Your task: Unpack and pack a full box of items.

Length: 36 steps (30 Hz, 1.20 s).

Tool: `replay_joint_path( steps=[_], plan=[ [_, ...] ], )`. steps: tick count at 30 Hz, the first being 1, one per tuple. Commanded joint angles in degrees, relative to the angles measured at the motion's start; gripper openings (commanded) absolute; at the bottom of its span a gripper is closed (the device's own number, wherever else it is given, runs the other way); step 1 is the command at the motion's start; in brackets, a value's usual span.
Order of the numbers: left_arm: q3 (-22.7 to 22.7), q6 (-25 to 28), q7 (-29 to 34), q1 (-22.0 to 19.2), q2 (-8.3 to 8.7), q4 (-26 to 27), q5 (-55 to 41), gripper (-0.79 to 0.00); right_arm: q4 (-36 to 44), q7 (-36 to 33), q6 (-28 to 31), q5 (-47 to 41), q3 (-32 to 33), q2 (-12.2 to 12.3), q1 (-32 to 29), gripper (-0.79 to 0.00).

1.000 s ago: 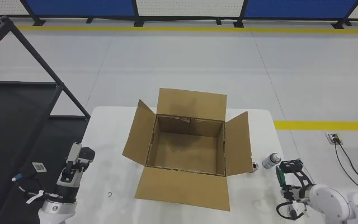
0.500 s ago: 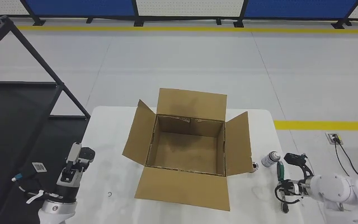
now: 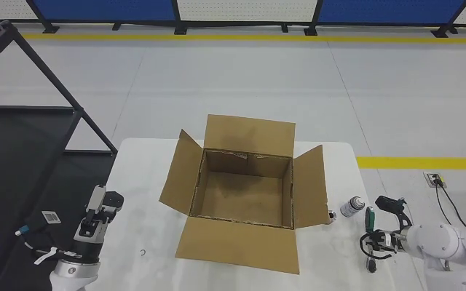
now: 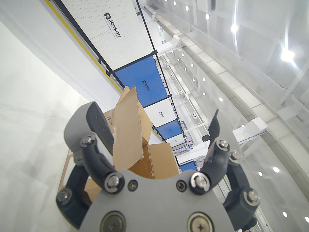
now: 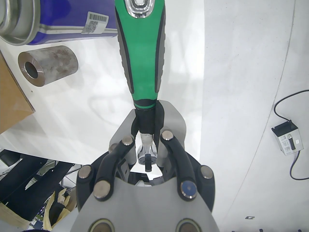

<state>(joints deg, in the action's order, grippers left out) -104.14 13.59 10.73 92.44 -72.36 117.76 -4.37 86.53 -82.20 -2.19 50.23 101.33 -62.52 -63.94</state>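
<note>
Gripping green-handled tool (image 5: 141,56) at thin neck with right pincer (image 5: 147,120), low over tabletop (image 3: 145,218), right of open box (image 3: 244,196). Left pincer (image 4: 154,117) spread wide. Risk: pivot or slip from end-hold; clipping spray can (image 5: 60,13), metal cylinder (image 5: 48,65) alongside.

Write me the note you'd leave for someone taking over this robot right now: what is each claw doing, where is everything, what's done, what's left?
Left gripper: open, holding nothing, near the table's front left corner.
Right gripper: shut on the green-handled tool, over the table to the right of the box.
Spray can and metal cylinder: on the table beside the box's right flap.
Done: flaps open, box looks empty, so unpacking seems nearly finished.
Left: probably set the tool down, then pack all three items back.
</note>
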Motion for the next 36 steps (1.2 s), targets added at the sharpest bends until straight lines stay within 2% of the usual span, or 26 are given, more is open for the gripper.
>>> replay_joint_path(
  steps=[1,6,13,31,34,36],
  plan=[
    [0.00,0.00,0.00,0.00,0.00,0.00,0.00,0.000,-0.12,0.71,0.33,-0.29,-0.98,-0.03,-0.31,-0.785],
    [0.00,0.00,0.00,0.00,0.00,0.00,0.00,0.000,-1.58,-0.75,-1.37,-0.37,-3.63,0.09,1.89,-0.785],
    [0.00,0.00,0.00,0.00,0.00,0.00,0.00,0.000,-7.07,-0.92,-6.81,0.05,-5.33,0.29,6.27,-0.785],
    [0.00,0.00,0.00,0.00,0.00,0.00,0.00,0.000,-12.27,-0.51,-8.03,-1.34,-7.42,1.21,9.25,-0.785],
    [0.00,0.00,0.00,0.00,0.00,0.00,0.00,0.000,-12.57,-0.57,-8.01,-1.65,-7.79,1.35,9.36,-0.714],
    [0.00,0.00,0.00,0.00,0.00,0.00,0.00,0.000,-12.86,-0.57,-7.91,-1.94,-7.95,1.46,9.49,-0.625]
  ],
)
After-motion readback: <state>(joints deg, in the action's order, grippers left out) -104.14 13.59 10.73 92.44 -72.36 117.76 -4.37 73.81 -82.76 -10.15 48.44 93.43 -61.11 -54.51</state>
